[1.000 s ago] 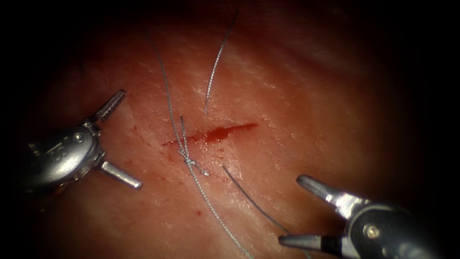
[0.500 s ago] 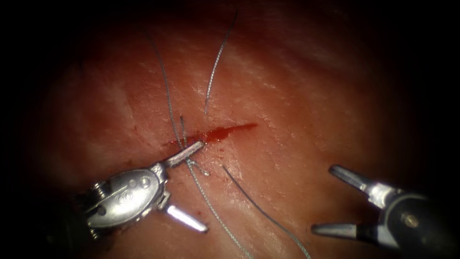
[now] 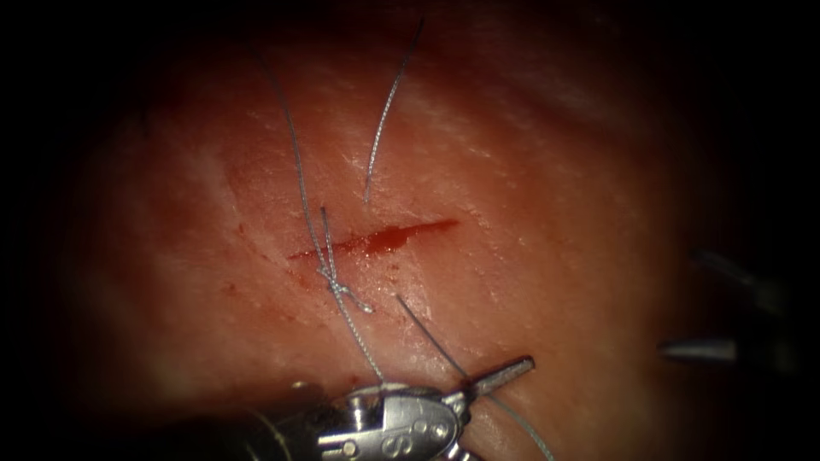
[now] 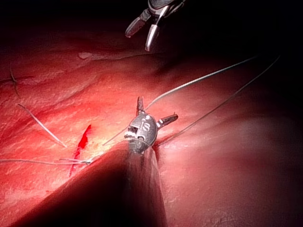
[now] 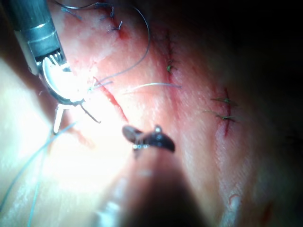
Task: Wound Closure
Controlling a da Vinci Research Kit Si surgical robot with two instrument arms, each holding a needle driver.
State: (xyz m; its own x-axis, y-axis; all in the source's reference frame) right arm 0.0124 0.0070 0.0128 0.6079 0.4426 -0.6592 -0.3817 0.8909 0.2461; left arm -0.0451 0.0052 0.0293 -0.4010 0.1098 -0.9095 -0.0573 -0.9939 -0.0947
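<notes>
The left tool (image 4: 157, 108), jaws apart, is hovering over the near thread (image 3: 427, 330) (best straddling one strand only), while the right tool (image 4: 138, 40) is idling with jaws apart, both empty.

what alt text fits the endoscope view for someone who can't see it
The left tool, jaws open, sits by thread trailing from a knot under the red cut in the tissue; the right tool is open at the right edge.

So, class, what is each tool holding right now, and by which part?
Nothing: the left tool and the right tool both have open fingers.
</notes>
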